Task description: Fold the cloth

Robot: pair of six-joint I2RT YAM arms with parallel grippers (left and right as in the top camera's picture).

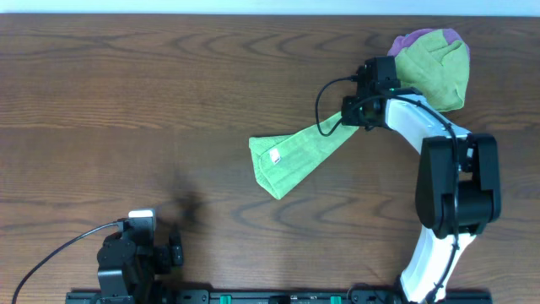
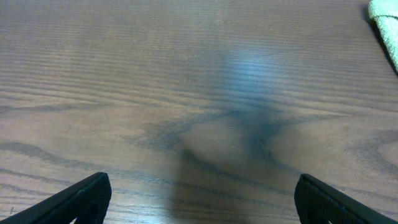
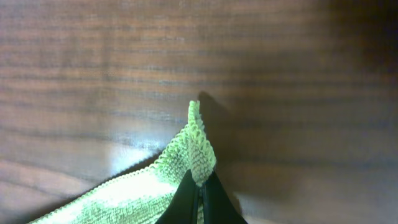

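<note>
Seen from overhead: nubby green cloth [image 1: 291, 156] pulled into a tapering strip on the dark wood-grain table [image 1: 126, 101], broad end at centre, narrow end toward the far right, clamped in the right gripper [image 1: 348, 116] beside a rumpled green-and-purple cloth heap [image 1: 434, 63]. Seen from the left wrist: left gripper [image 2: 203, 180] with black fingers wide apart above blurred wood grain. Seen from the right wrist: black fingertips [image 3: 186, 205] pinched together on a looped, pointed corner.

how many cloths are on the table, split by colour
bright green cloth: 1
olive green cloth: 1
purple cloth: 1
total: 3
</note>
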